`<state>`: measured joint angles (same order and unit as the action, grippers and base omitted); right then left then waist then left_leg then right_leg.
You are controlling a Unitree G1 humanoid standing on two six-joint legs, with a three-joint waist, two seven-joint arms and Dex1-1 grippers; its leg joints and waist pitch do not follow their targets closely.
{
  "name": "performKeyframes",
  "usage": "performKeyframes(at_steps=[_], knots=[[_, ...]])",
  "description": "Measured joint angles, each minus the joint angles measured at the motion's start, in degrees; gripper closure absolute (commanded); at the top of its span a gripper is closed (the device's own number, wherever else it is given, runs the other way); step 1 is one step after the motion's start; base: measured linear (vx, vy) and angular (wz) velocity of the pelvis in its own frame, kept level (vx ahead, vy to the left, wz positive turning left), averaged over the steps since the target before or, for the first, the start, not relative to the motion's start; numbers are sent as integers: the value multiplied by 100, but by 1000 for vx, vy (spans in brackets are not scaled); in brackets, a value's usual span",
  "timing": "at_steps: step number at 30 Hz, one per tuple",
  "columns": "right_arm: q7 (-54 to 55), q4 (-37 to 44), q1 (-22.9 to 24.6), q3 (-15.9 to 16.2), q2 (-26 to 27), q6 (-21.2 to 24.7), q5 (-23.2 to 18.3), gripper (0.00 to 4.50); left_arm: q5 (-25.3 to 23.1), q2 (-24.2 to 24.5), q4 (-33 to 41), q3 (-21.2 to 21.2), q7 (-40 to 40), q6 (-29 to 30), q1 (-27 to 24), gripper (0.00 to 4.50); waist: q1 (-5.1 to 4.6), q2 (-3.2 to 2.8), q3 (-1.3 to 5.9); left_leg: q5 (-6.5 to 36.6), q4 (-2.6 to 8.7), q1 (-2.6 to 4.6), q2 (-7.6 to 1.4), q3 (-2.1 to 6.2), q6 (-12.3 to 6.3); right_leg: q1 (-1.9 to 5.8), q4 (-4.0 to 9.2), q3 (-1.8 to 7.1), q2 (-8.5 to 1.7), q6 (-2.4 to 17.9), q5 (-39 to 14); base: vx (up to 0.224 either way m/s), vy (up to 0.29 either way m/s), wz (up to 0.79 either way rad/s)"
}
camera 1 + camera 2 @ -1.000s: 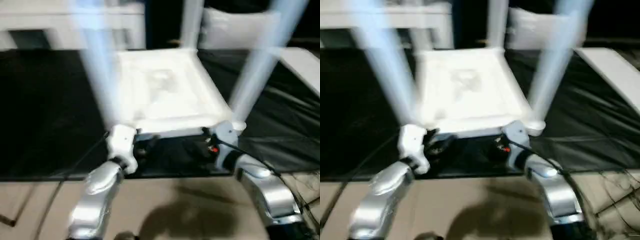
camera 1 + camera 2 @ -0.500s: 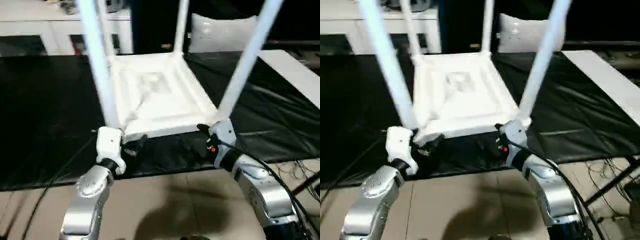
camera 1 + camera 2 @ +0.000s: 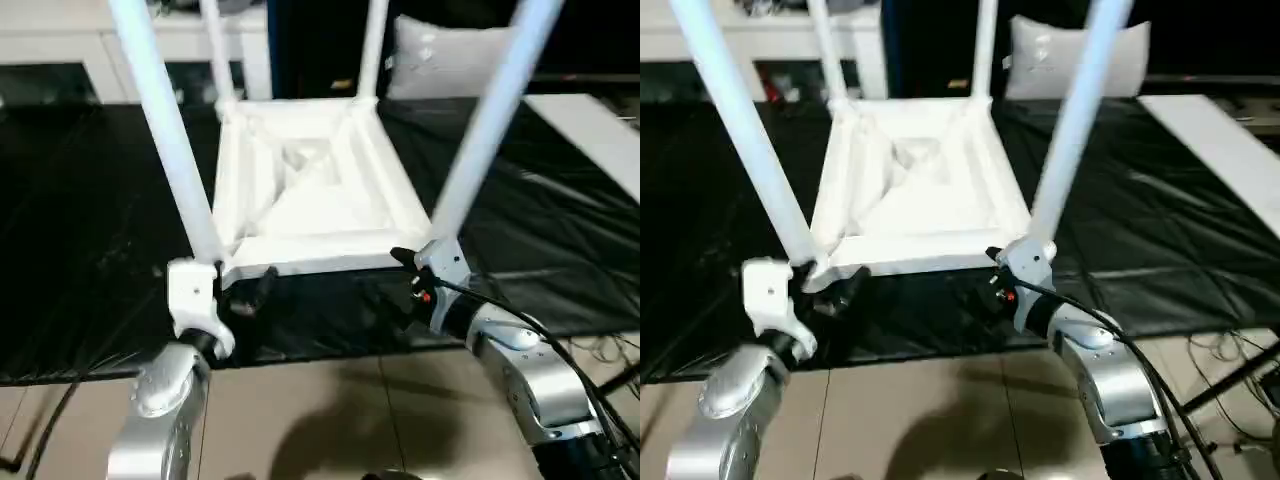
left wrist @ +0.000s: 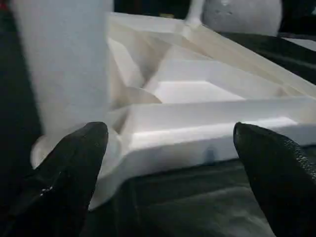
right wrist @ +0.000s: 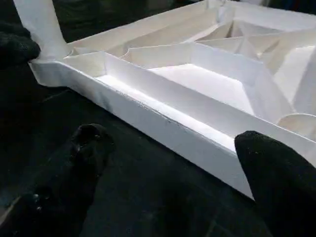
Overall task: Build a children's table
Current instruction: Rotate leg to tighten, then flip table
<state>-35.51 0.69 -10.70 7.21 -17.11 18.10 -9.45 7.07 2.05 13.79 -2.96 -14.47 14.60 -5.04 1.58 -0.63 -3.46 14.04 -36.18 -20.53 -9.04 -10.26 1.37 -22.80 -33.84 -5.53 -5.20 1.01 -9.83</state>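
White upturned table on black sheet; both grippers' jaws gape, holding nothing.

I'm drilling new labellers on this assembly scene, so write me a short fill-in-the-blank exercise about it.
1. The children's table lies upside down on a ____ sheet.
2. The number of legs standing up from its corners is ____.
3. The left gripper has its two fingers ____, with nothing held between them.
4. Behind the table leans a grey ____.

Missing words: black; four; open; cushion
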Motion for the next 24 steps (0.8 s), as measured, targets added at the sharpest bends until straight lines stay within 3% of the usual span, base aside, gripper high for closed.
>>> performKeyframes(at_steps=[3,10,11,20,24], knots=[[-93,-1,2,7,-11,0,-15,0,15,12,24,-176,105,-47,25,1,40,6,3,-2,-1,-55,-14,0,-2,-43,-37,-1,8,7,-17,0,0,0],[-251,-122,-7,62,-26,33,-127,0,106,427,-468,-538,82,-183,641,1,61,6,4,-19,-4,-22,-31,0,76,-18,-46,-3,20,-15,-16,0,0,0],[-249,-169,-18,68,-26,46,-126,0,104,500,-666,-536,44,-189,803,1,71,7,4,-24,-4,4,-30,2,82,-16,-45,-2,20,-24,-18,0,0,0],[66,-666,-168,59,90,281,-21,0,372,1009,-2776,-636,-736,-365,2458,1,45,2,9,-55,-2,10,-28,6,107,-11,-46,1,20,-24,28,0,0,0],[543,-1227,-560,-176,270,489,35,0,675,1187,-3852,-738,-1486,-441,3173,1,69,18,9,-61,-1,4,-29,7,105,-23,-61,0,20,8,47,0,0,0]])
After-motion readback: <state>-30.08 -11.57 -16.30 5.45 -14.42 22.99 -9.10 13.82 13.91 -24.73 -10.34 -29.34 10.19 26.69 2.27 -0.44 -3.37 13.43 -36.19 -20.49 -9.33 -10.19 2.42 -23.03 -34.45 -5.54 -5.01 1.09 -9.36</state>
